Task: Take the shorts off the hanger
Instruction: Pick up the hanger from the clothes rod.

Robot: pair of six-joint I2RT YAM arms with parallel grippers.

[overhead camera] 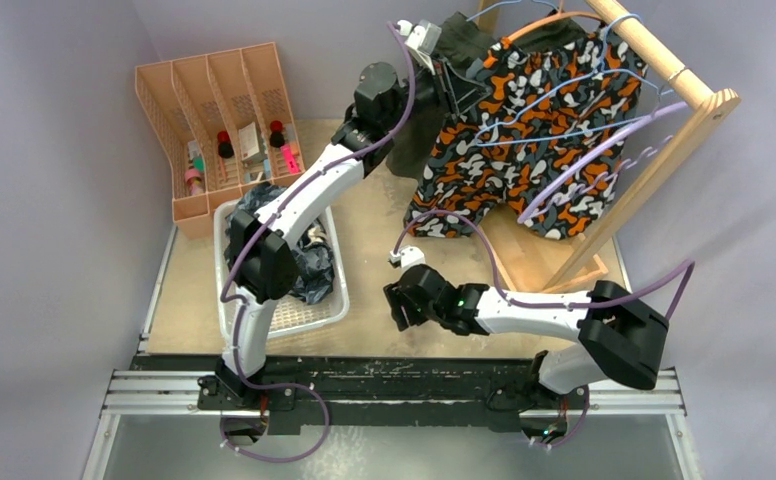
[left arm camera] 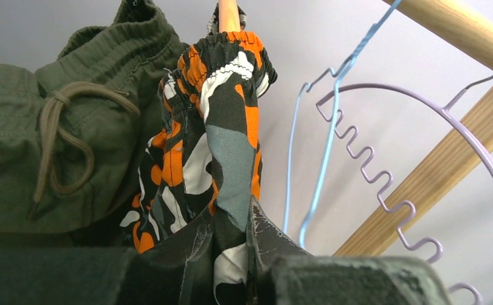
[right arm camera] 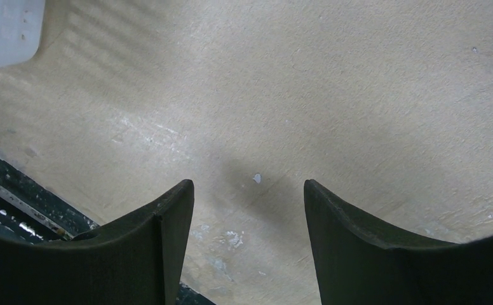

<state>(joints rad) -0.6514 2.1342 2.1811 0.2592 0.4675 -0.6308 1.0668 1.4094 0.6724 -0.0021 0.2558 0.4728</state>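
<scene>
L jaws: my left gripper (overhead camera: 456, 88) (left arm camera: 231, 257) is up at the far right of the desk, by the rack. Jaws clamped on a fold of the orange-black-white camouflage fabric shorts (overhead camera: 524, 140) (left arm camera: 225, 108). Wrist view shows cloth pinched between both fingers (left arm camera: 272, 244).
R jaws: my right gripper (overhead camera: 401, 302) (right arm camera: 248, 187) sits low over the tan desk (overhead camera: 374, 240) (right arm camera: 333, 95), near centre. Jaws apart, nothing between them.
Orange camo shorts: on the rack, elastic waistband bunched around the orange hanger (left arm camera: 229, 14), legs draped down toward the desk.
Olive shorts: olive green fabric shorts w/ a tied drawstring (left arm camera: 21, 121) (overhead camera: 461, 38) hang just left of the orange pair, touching it.
Other hangers: light blue wire hanger (left arm camera: 323, 146) and purple wire hanger w/ a wavy bar (left arm camera: 371, 171) (overhead camera: 604, 150), right of the orange pair, both bare in wrist view.
Rack: light wooden rail and slanted legs (overhead camera: 664, 62) (left arm camera: 460, 25), far right.
Basket: white plastic basket (overhead camera: 299, 318), near left, holds dark crumpled fabric (overhead camera: 309, 268); can't tell pieces apart.
Organiser: peach slotted file holder (overhead camera: 214, 90), far left, small items inside.
</scene>
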